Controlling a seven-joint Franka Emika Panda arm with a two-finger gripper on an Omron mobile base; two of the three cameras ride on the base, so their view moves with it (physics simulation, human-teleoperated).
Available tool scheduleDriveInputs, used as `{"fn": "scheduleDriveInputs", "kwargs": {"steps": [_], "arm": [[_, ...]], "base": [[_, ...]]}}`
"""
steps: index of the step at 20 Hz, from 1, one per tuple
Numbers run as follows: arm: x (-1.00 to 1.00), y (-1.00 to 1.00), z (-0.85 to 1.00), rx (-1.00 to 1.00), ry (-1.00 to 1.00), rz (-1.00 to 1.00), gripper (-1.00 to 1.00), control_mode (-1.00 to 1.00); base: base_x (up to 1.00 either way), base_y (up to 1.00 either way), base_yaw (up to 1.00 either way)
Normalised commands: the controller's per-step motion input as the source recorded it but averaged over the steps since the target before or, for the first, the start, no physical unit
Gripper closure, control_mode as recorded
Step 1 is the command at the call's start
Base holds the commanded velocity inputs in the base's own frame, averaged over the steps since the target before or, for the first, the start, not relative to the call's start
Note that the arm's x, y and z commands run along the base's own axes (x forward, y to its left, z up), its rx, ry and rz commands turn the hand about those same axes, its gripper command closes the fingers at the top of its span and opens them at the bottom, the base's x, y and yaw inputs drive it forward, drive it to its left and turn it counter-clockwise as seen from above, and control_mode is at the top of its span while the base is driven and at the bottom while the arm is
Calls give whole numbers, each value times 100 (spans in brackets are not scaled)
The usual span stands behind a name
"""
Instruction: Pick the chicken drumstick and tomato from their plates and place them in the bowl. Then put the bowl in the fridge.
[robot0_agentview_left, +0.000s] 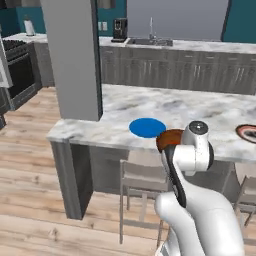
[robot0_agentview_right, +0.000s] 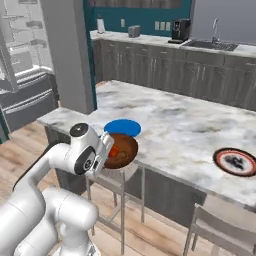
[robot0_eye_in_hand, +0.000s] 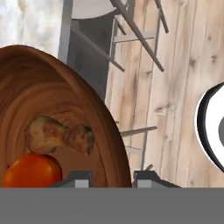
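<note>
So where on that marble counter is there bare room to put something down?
Most of the counter is bare: the wide stretch between the blue plate and the brown-rimmed plate. It is crowded at the near edge, where the bowl is held beside the blue plate.

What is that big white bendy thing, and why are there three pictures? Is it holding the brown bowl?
The white thing is a robot arm in a pretend kitchen. Two pictures come from cameras behind it, one on each side. The third comes from a camera on its hand, looking along its gripper. Its two fingers are pinched on the rim of the bowl, so yes, it holds the bowl at the edge of the marble counter. Inside lie the chicken drumstick and the tomato. On the counter are a blue plate and a brown-rimmed plate. At the left of the right-hand picture stands the fridge.
</note>
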Motion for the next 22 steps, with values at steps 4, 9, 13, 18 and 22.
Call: {"fn": "scheduleDriveInputs", "kwargs": {"steps": [4, 9, 13, 18, 22], "arm": [[0, 0, 0, 0, 0, 0, 100, 100], [0, 0, 0, 0, 0, 0, 100, 100], [0, 0, 0, 0, 0, 0, 100, 100], [0, 0, 0, 0, 0, 0, 100, 100], [0, 0, 0, 0, 0, 0, 100, 100]], "base": [[0, 0, 100], [19, 0, 91], [48, 0, 70], [75, 6, 42], [94, 5, 13]]}}
